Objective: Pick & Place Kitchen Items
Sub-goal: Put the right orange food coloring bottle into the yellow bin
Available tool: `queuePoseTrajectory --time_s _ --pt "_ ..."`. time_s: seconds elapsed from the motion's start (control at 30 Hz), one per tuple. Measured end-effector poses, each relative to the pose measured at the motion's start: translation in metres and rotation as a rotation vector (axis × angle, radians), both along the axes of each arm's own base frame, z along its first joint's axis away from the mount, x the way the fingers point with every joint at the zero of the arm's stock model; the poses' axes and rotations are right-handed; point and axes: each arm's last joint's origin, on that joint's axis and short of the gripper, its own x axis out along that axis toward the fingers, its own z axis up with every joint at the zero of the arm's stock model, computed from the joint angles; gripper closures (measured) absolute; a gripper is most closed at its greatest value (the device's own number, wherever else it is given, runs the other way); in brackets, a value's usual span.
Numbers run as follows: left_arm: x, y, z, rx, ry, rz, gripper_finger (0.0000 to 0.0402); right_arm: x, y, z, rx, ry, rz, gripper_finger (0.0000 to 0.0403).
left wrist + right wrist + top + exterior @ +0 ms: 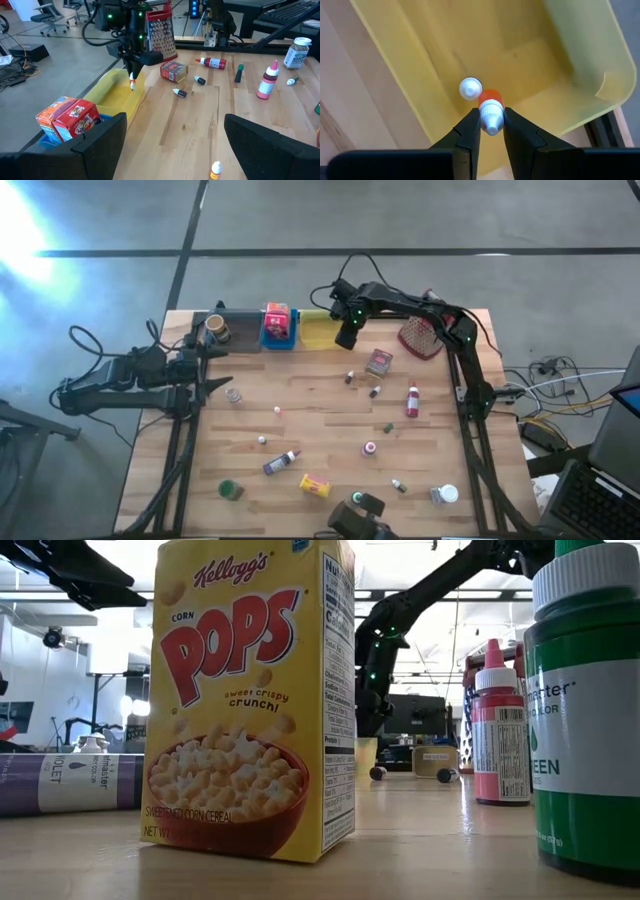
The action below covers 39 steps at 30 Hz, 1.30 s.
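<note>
Over the yellow tray (560, 55), at the far edge of the desk (330, 430), the right hand (491, 131) holds a tiny orange bottle (491, 102) straight above it, white cap toward the hand. The left hand (175, 145) waits wide open.

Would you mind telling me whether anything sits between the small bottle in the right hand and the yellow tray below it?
Nothing visible does. The right hand holds the small orange bottle over the open yellow tray; only a white-capped item already lies inside, beside the drop spot.
</note>
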Motion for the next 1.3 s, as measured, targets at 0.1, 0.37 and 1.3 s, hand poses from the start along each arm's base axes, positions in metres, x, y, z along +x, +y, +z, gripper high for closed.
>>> queuePoseTrajectory --time_s 0.1,0.37,1.3 --pt "0.0000 0.0000 0.0000 0.000 0.000 0.000 0.0062 0.0009 0.0011 0.0002 -0.001 -0.002 0.004 0.0338" --pt "0.0000 0.0000 -0.0001 0.000 0.000 0.000 0.0062 0.0009 0.0009 0.0000 -0.001 -0.002 0.003 0.0332" --pt "0.0000 0.0000 0.0000 0.000 0.000 0.000 0.0062 0.0010 0.0008 -0.0001 -0.002 -0.002 0.007 0.0306"
